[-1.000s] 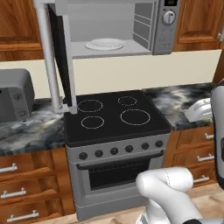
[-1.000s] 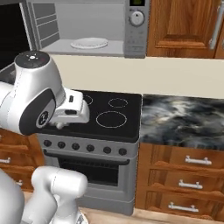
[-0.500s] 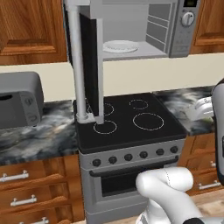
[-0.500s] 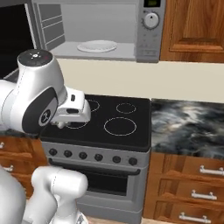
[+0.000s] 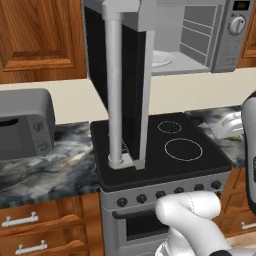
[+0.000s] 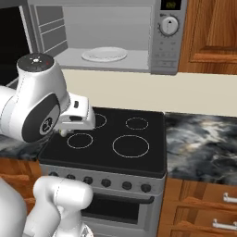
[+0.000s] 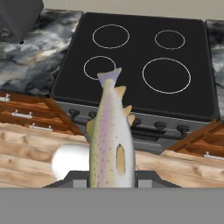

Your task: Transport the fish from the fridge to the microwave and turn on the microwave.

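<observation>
Drifting leftward with the base over the last second: whole scene shifted in both base views, camera motion, not motion of the things. Now squarely before the black four-ring stove [image 6: 111, 139], with the microwave [image 6: 111, 34] directly above it; judged a good staging spot for the hand-off, lift and reach yet to come.

Microwave door [image 5: 117, 85]: swung fully open, edge-on in the left base view, long grey bar handle [image 5: 114, 85] toward the camera. Cavity exposed; white turntable plate [image 6: 104, 54] bare inside. Control panel with knob [image 6: 169, 25] at the right side, untouched.

Fish [image 7: 111, 140]: speckled, pale olive with a pinkish stripe, clamped at its lower end between the closed fingers of the gripper [image 7: 111, 181]; body running straight out from the hand, tail pointing toward the stove's front burners.

Gripper [image 6: 62, 133] in the right base view: low over the stove's front-left corner, well below the cavity floor.

Countertop appliance [image 5: 22, 125]: grey, rounded, left of the stove.
</observation>
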